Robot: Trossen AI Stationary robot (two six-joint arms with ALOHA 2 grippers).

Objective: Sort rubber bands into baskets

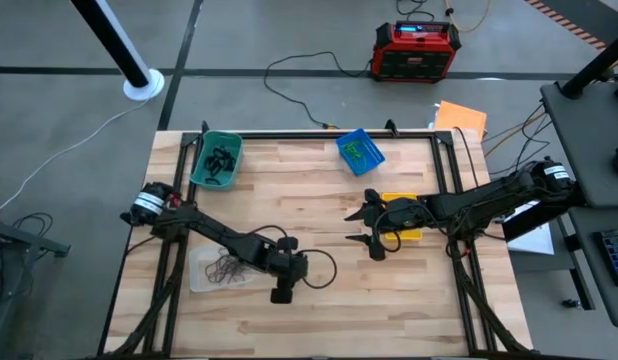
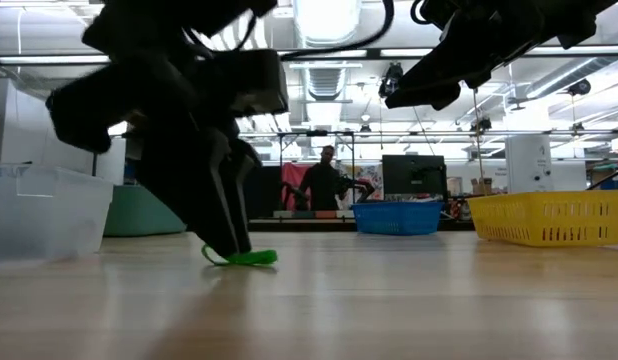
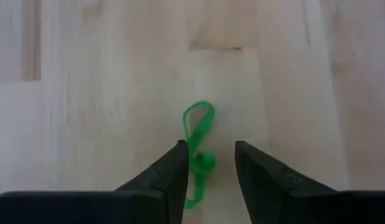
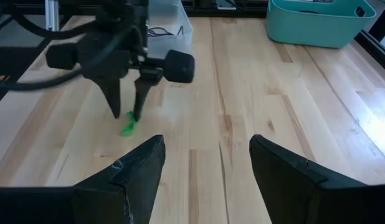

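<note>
A bright green rubber band [image 3: 199, 127] lies twisted on the bare wood near the table's front middle. My left gripper [image 3: 209, 144] points steeply down over it, open, one fingertip on each side of the band's near part. My right gripper [image 4: 208, 155] hangs open and empty above the table's right half, beside the yellow basket [image 1: 404, 222]. The teal basket [image 1: 217, 160], holding dark bands, and the blue basket [image 1: 360, 151], holding green ones, stand at the far edge. The clear basket [image 1: 214, 268], holding dark brown bands, sits under my left arm. My left gripper stands over the green band from above, slanting toward the right, its fingers apart. One strand [image 3: 195, 163] runs close along the inner side of one finger [image 3: 177, 167]; I cannot tell whether they touch. The band lies flat on the wood.
Bare wood stretches between the two grippers and along the near edge. A black cable loop [image 1: 324, 268] hangs by my left wrist. A red box [image 1: 416, 50] sits on the floor beyond the far edge. A person [image 2: 327, 180] stands far back in the room.
</note>
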